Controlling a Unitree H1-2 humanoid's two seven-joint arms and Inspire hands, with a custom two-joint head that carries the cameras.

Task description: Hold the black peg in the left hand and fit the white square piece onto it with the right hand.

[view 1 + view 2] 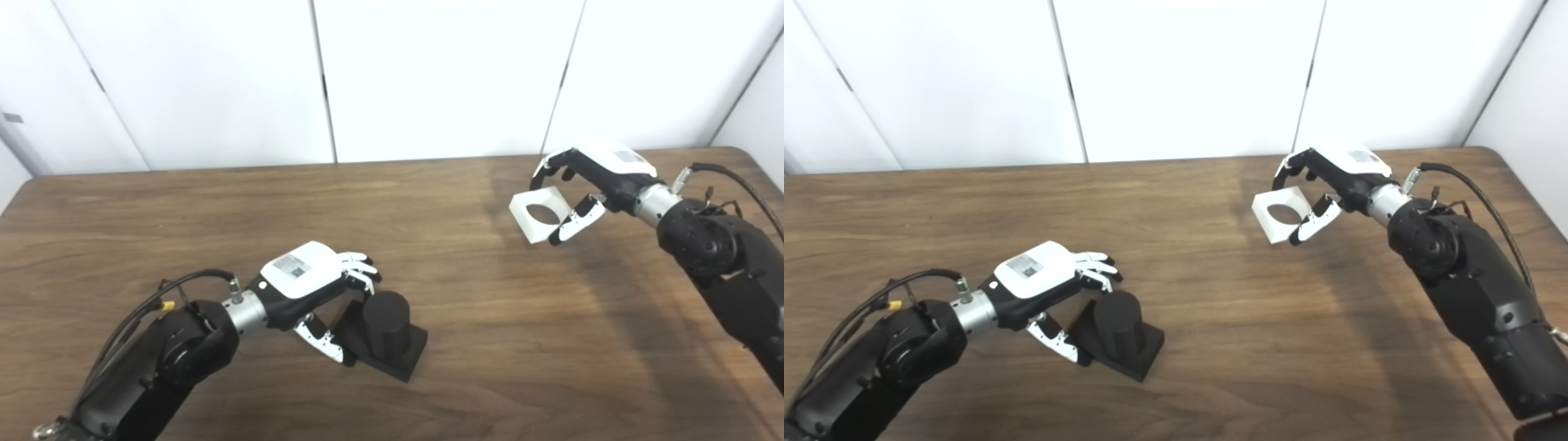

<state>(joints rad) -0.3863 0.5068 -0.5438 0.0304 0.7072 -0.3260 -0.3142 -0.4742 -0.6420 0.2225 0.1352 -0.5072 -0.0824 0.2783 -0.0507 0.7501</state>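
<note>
One black peg [386, 327], one white square piece [539, 214], two hands, one wooden table [245, 208]. No containers in view.

Black peg: upright cylinder on a square black base, resting on the table, near left of centre. Left hand [309, 288] at its left side, fingers [358, 266] curled over toward the top of the cylinder, thumb low against the base edge; whether the grip is closed firmly, cannot tell.

White square piece: far right, tilted, round hole facing the cameras, lifted off the table it seems. Right hand [1323, 184] holds it, fingers hooked over its far edge, thumb against its near right edge. Well apart from the peg.
</note>
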